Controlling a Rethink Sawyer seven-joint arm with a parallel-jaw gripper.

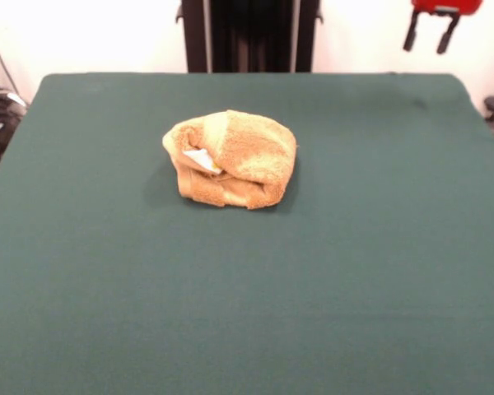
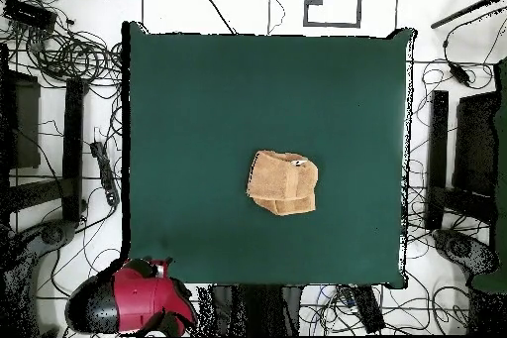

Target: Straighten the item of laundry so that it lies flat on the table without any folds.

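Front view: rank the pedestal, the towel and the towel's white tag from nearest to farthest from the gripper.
1. Pedestal, top centre, left of the gripper.
2. Towel, crumpled, near the picture's middle.
3. White tag, on the towel's left side, away from the gripper.

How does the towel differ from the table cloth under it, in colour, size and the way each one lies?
The towel is orange-tan with paler bands; the table cloth is plain dark green. The towel is small and sits near the table's middle, while the cloth covers the whole large top. The towel is bunched into a folded heap with a white tag showing; the cloth lies flat and smooth. Both are soft fabric.
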